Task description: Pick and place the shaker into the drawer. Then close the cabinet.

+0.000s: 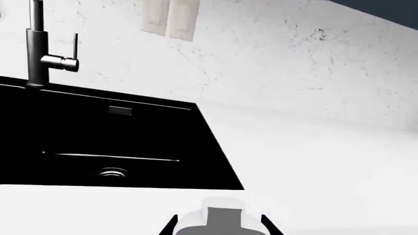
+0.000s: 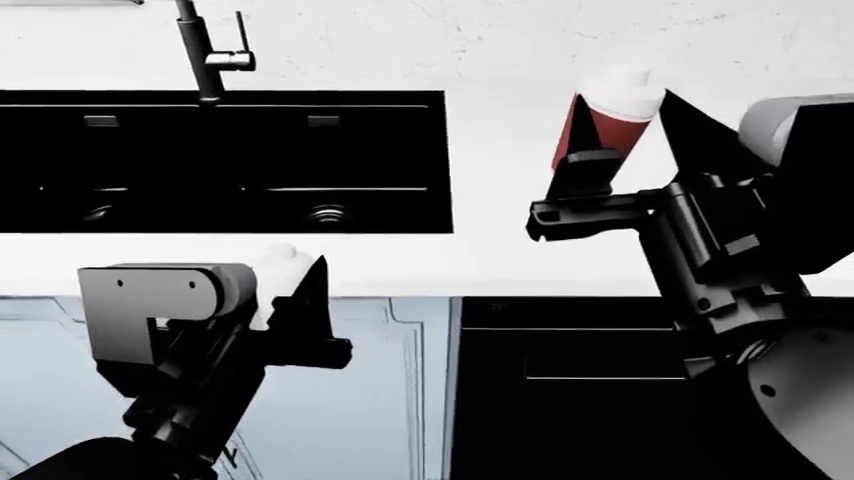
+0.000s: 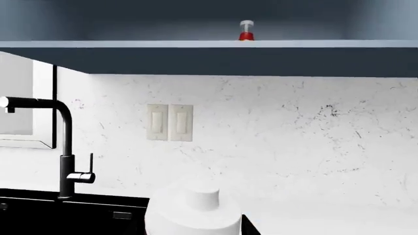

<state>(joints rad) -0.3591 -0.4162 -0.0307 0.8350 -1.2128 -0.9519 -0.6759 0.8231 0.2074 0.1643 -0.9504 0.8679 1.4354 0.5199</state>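
The right gripper point(image 2: 627, 160) has its jaws closed on the shaker point(image 2: 603, 125), held up over the white tabletop point(image 2: 507, 250) to the rt of the black sink point(image 2: 227, 160); white cap pointing toward the back wall. The drawer point(image 2: 587, 390) stands open below the tabletop edge, dark inside; left gripper point(image 2: 307, 310) hangs near the cabinet front w/ a white bottle held between its jaws.

Black angular arms, grey rounded wrist housings.
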